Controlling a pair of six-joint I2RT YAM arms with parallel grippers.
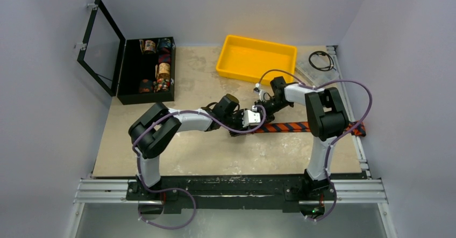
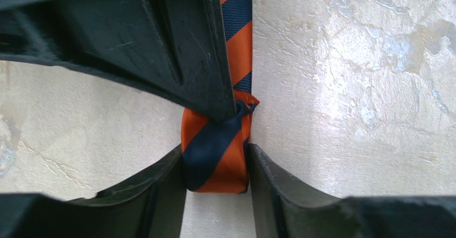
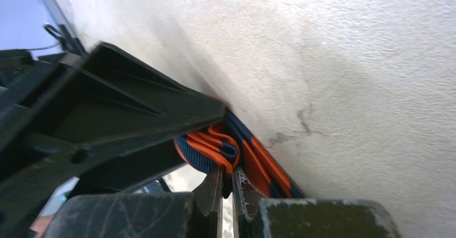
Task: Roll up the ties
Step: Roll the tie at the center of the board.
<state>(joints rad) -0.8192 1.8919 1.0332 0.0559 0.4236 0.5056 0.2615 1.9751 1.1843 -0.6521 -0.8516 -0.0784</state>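
Observation:
The tie (image 1: 301,126) is orange with navy stripes and lies flat across the table, from the middle toward the right edge. Its left end is wound into a small roll (image 2: 215,157). My left gripper (image 2: 216,152) straddles that roll, one finger pressed on each side. It shows at the tie's left end from above (image 1: 253,121). My right gripper (image 3: 228,172) is shut, its tips pinching a fold of the roll's (image 3: 215,146) layers. One of its fingers (image 2: 204,60) reaches in over the strip just behind the roll. Seen from above, the right gripper (image 1: 263,112) sits just beyond the roll.
An open black box (image 1: 129,82) with several patterned fabric rolls stands at the back left. At the back centre is a yellow bin (image 1: 255,58), and a black cable loop (image 1: 321,60) lies at the back right. The tie's far end (image 1: 359,128) reaches the table's right edge.

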